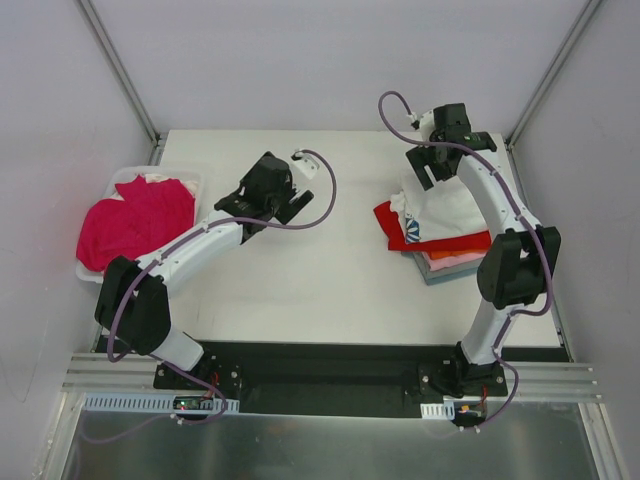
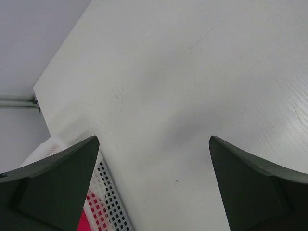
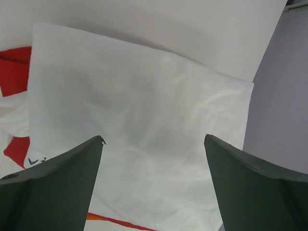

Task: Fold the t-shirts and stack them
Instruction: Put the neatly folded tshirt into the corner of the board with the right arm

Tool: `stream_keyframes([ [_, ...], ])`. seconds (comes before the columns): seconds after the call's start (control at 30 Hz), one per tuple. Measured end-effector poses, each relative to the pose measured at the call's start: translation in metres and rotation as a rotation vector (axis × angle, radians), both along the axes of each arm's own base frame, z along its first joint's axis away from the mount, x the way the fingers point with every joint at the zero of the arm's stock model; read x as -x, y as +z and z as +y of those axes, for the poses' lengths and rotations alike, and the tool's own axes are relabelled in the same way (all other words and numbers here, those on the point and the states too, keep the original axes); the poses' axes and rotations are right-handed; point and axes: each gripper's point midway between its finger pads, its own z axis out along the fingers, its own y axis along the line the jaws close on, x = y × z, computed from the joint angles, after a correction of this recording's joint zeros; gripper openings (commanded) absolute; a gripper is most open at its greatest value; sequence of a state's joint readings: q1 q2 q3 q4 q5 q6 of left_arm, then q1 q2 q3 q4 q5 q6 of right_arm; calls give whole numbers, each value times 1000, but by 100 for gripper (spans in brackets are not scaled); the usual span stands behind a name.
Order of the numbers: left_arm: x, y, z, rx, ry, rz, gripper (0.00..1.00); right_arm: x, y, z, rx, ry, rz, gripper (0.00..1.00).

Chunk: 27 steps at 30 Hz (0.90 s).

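A folded stack of t-shirts lies at the right of the table. The white t-shirt (image 1: 445,205) (image 3: 144,110) is on top, with a blue print at its front corner. Under it show a red one (image 1: 385,218) (image 3: 14,67), an orange one (image 1: 458,244) and a light-blue edge (image 1: 440,274). My right gripper (image 1: 432,168) (image 3: 154,139) hovers open over the far part of the white tee, holding nothing. A magenta t-shirt (image 1: 135,220) (image 2: 83,222) lies crumpled in the basket at the left. My left gripper (image 1: 258,205) (image 2: 154,142) is open over bare table to the right of the basket.
The white perforated basket (image 1: 88,270) (image 2: 108,192) stands at the table's left edge. Grey walls enclose the table on the left, back and right. The right wall is close behind the stack.
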<state>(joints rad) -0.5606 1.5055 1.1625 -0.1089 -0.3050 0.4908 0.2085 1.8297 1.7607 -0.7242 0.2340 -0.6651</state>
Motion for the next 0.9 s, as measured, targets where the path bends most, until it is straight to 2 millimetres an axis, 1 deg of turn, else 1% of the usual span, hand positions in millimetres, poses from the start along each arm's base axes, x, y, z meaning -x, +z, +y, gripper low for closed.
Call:
stream_keyframes([
  [0.1,-1,0,2,0,4,0,99,4,-6,-6,-1,-3,35,100],
  [0.27,-3,-3,5,-4,11,5,99,19,-14,-15,-5,-1,113,100],
  [0.5,-6,-19,8,-33,14,37,99,33,-23,-29,-12,-24,185,100],
  [0.63,-8,-20,12,-39,23,41,99,37,-31,-35,-14,-37,221,100],
  [0.73,-9,-20,13,-40,24,41,99,46,-46,-39,-15,-39,266,100],
  [0.8,-9,-20,14,-40,27,41,99,51,-59,-42,-19,-39,305,100],
  [0.9,-9,-20,14,-40,27,40,99,53,-81,-50,-38,-47,356,100],
])
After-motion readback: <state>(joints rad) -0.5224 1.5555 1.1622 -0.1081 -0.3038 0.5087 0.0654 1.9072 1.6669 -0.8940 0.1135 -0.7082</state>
